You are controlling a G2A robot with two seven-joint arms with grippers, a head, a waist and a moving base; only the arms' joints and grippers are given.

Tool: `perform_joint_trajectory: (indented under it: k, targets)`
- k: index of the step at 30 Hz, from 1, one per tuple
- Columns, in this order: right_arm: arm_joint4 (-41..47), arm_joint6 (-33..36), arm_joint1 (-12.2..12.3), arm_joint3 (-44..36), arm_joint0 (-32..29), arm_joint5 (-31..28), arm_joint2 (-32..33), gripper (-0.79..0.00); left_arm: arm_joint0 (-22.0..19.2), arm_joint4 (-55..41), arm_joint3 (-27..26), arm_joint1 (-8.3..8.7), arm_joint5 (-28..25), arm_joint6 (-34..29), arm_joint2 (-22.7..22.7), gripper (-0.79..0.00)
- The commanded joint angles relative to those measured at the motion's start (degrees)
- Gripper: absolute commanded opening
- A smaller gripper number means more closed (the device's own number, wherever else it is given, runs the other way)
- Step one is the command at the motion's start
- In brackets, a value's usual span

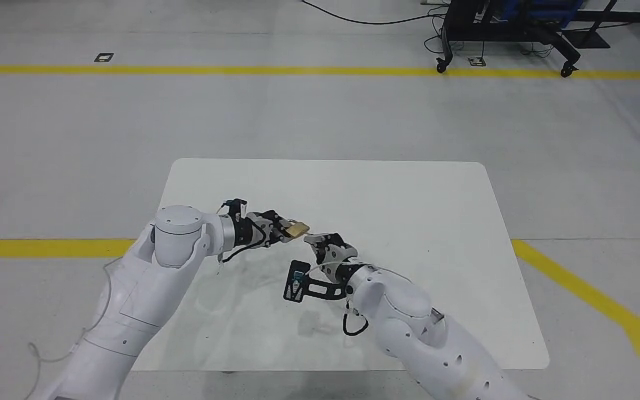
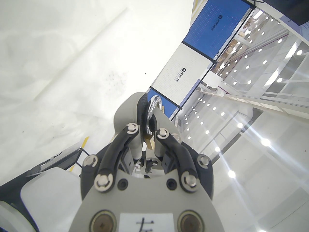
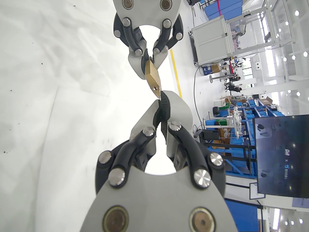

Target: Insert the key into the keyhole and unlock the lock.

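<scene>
A brass padlock (image 1: 296, 230) hangs above the middle of the white table (image 1: 420, 200), with my left gripper (image 1: 284, 228) shut on it. In the left wrist view the silver shackle (image 2: 152, 108) and a bit of the brass body (image 2: 149, 143) sit between the left gripper (image 2: 150, 115) fingers. My right gripper (image 1: 320, 243) faces it, shut on the key (image 3: 158, 93). In the right wrist view the right gripper (image 3: 161, 102) holds the short silver key tip against the keyhole face of the padlock (image 3: 151, 74), which the left gripper (image 3: 147, 60) holds. Most of the key is hidden between the pads.
The two grippers meet tip to tip over the table's middle. Bare tabletop (image 1: 430, 290) lies on all sides of them. A black wheeled cart (image 1: 505, 35) stands on the floor far beyond the table's back right.
</scene>
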Motion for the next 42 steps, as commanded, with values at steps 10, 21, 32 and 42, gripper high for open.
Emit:
perform_joint_trajectory:
  k: [10,21,32,42]
  targets:
    - [-2.3,1.7,-0.6,-0.6,-0.3,-1.1,-0.7,-0.785,0.1,-0.1,-0.4,0.13,0.0,0.1,-0.2,-0.785]
    - [-4.6,2.6,-0.9,-1.4,-1.3,-2.2,-0.6,-0.785,0.5,-0.3,-0.9,0.25,-0.1,0.4,-0.5,-0.785]
    - [-5.6,3.8,-1.7,-0.9,-0.9,-2.3,-1.2,-0.785,0.6,0.3,-1.4,0.38,0.0,0.3,-0.3,-0.785]
    - [-6.2,5.2,-2.5,0.1,-0.5,-2.2,-2.0,-0.785,0.6,0.3,-1.6,0.45,0.6,0.2,-0.1,-0.785]
